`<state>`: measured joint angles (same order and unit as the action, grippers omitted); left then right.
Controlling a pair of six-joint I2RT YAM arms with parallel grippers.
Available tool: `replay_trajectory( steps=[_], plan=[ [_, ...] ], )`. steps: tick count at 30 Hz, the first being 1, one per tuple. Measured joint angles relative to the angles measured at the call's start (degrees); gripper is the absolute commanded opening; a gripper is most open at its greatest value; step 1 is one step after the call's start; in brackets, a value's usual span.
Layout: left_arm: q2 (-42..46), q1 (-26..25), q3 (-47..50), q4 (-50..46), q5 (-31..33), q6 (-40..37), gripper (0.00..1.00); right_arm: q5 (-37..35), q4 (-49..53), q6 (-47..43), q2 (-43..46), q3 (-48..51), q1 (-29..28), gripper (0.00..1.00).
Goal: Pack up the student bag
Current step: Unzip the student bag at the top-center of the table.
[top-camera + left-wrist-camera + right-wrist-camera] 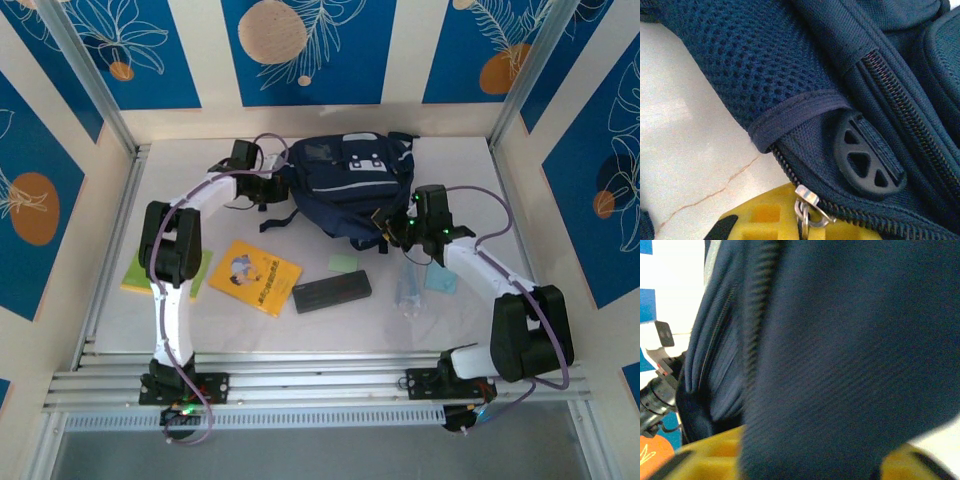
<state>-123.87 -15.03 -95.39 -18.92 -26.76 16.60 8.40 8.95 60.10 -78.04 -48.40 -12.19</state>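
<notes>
The student bag (350,180), dark navy with pale stripe panels, lies at the back middle of the table. My left gripper (270,186) is at the bag's left side. In the left wrist view its yellow fingers (760,217) are closed on the metal ring of the zipper pull (807,207), beside a black plastic buckle (867,160). My right gripper (397,226) is at the bag's near right corner. Its yellow fingers (710,452) stand well apart, with a blurred fold of the bag's fabric (840,365) between them.
On the table in front of the bag lie a yellow booklet (254,276), a black flat case (332,291), a green note (344,263), a clear plastic item (408,290) and a pale blue piece (441,279). A green-yellow book (135,275) lies by the left arm.
</notes>
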Motion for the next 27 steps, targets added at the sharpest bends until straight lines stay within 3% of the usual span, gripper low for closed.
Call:
replay_trajectory(
  steps=[3,7,11,15,20,27],
  plan=[
    [0.07,0.61,2.8,3.58,0.92,3.98,0.54,0.0,4.98,-2.84,0.55,-1.84,0.59,0.96],
    [1.86,1.11,9.25,6.54,1.92,8.44,0.7,0.0,12.13,-7.45,3.37,-3.65,0.81,0.95],
    [7.91,1.16,15.5,5.95,3.82,10.4,0.75,0.5,16.37,-12.5,4.63,-6.21,-0.81,0.93],
    [19.56,1.16,23.63,4.72,6.78,10.99,0.82,1.18,17.75,-17.84,1.88,-11.3,-5.51,0.89],
    [36.28,1.16,34.97,1.62,10.78,11.87,0.82,1.27,15.98,-22.84,-7.48,-18.27,-11.96,0.88],
    [52.37,1.14,52.57,-4.72,13.2,17.79,0.8,2.23,11.98,-26.77,-24.17,-26.69,-20.39,0.8]
  ],
)
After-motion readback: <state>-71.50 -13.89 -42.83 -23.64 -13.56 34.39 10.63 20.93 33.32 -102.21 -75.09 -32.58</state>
